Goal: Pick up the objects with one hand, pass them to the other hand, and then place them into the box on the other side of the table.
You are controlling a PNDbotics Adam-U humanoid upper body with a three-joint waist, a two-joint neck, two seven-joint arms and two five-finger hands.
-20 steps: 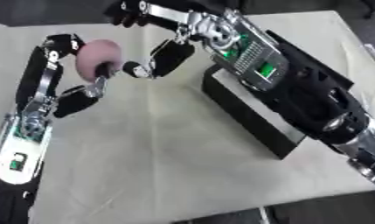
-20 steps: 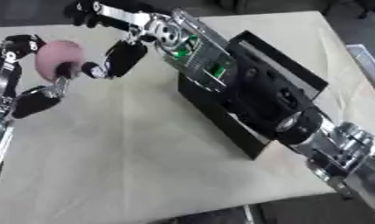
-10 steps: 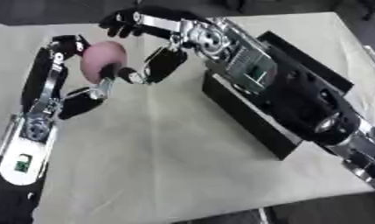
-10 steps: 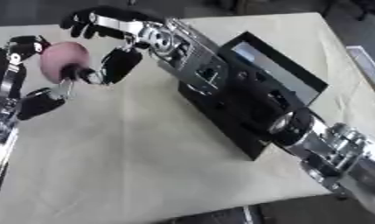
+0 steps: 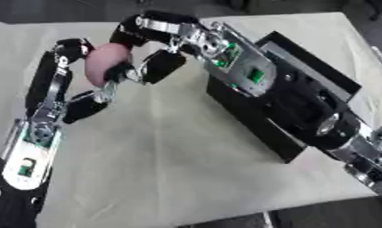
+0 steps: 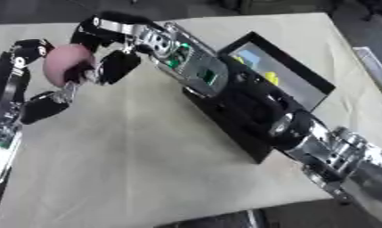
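A pink ball (image 5: 105, 63) is held above the table's left part. My left hand (image 5: 52, 91) reaches up from the lower left and is shut on it, one finger (image 5: 67, 50) at its upper left and another under its right side. My right hand (image 5: 187, 39) stretches across from the right. Its fingers (image 5: 135, 27) curl over the top of the ball and its thumb (image 5: 162, 65) lies against the ball's right side. The black box (image 5: 252, 120) stands on the right side of the table, partly hidden by my right forearm.
The cream tablecloth (image 5: 162, 169) covers the table, whose front edge runs along the bottom. Inside the box a yellow thing (image 6: 269, 79) and a blue thing (image 6: 246, 58) show in the right eye view. Dark floor lies beyond the far edge.
My right hand has moved left and down onto the ball, its fingers curling over the top. My left hand has kept the ball in about the same place.
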